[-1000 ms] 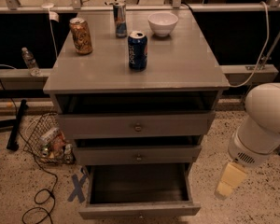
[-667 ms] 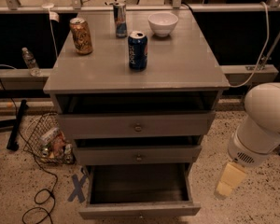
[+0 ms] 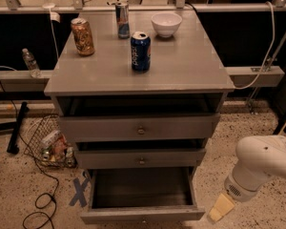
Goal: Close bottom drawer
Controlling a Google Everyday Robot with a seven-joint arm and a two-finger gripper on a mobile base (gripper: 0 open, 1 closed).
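The grey wooden cabinet (image 3: pixel 181 70) has three drawers, all partly open. The bottom drawer (image 3: pixel 142 215) is pulled out furthest, showing its dark boxy inside; its flat grey front lies at the lower edge of the camera view. My gripper (image 3: pixel 221 207) shows as a pale yellow tip under the white rounded arm (image 3: pixel 264 163), low at the right. It hangs near the floor, just right of the bottom drawer's front right corner, and seems not to touch it.
The middle drawer (image 3: pixel 141 161) and top drawer (image 3: pixel 141 130) stand slightly out. On the cabinet top are a Pepsi can (image 3: pixel 140 51), a gold can (image 3: pixel 82 36), a slim can (image 3: pixel 122 19) and a white bowl (image 3: pixel 166 24). A wire basket (image 3: pixel 50 144) and cables lie at the left.
My arm and gripper have moved down and a little left, nearer the bottom drawer's front right corner. The drawers have not moved.
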